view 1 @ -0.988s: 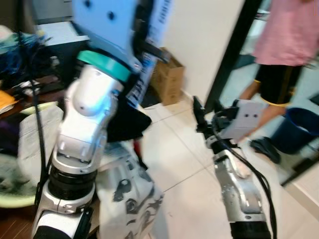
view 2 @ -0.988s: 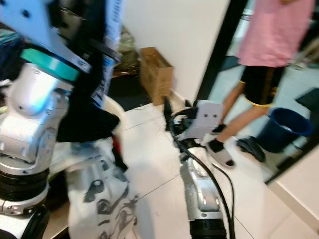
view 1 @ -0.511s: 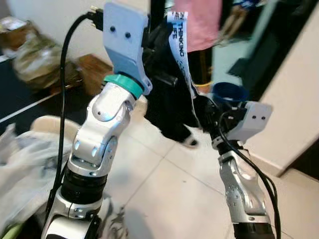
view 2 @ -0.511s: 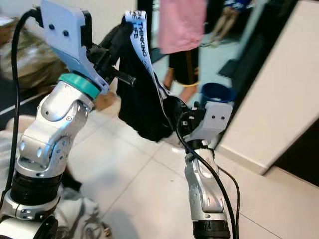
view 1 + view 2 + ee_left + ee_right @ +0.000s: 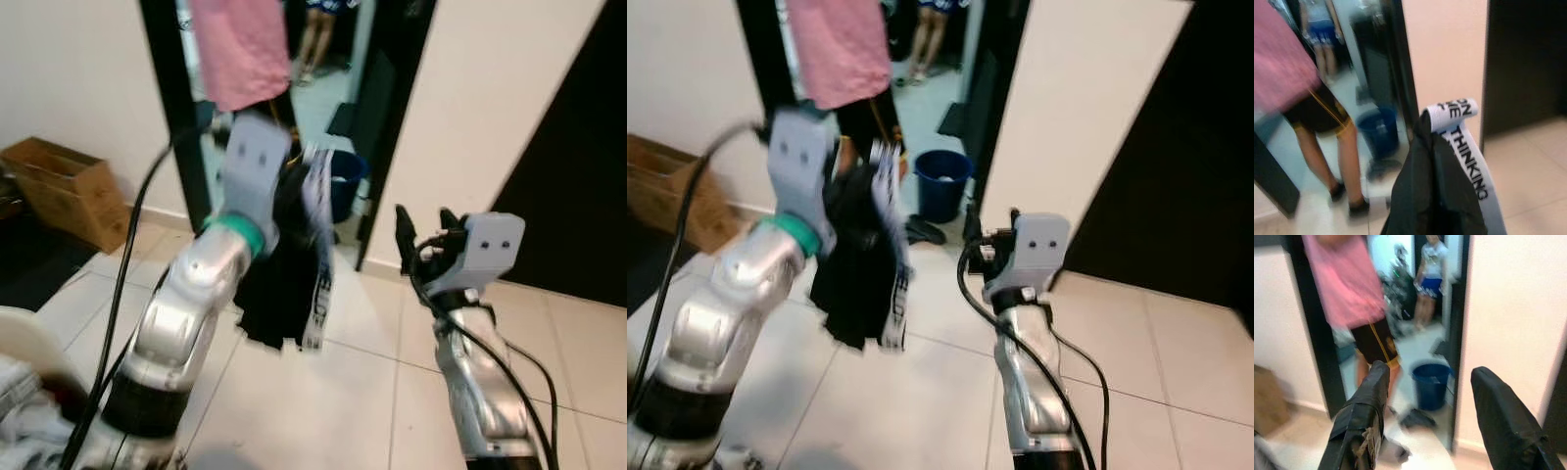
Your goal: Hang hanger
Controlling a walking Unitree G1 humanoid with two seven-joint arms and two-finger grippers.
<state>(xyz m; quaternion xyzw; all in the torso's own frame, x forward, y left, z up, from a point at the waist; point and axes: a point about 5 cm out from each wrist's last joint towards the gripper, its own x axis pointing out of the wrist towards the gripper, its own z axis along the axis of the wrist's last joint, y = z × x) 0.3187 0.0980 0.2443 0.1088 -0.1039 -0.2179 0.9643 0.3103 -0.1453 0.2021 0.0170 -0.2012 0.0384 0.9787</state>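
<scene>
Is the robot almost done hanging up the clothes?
Not yet. Done: the left gripper has the black garment with a white lettered strap lifted off the floor. In hand: it carries that toward the dark doorway. Left: the hanging itself; no rail or hook is visible. The right gripper is empty, jaws open.

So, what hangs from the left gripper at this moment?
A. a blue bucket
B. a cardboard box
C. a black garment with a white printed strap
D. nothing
C: the black garment with its white printed strap hangs from the raised left gripper.
</scene>
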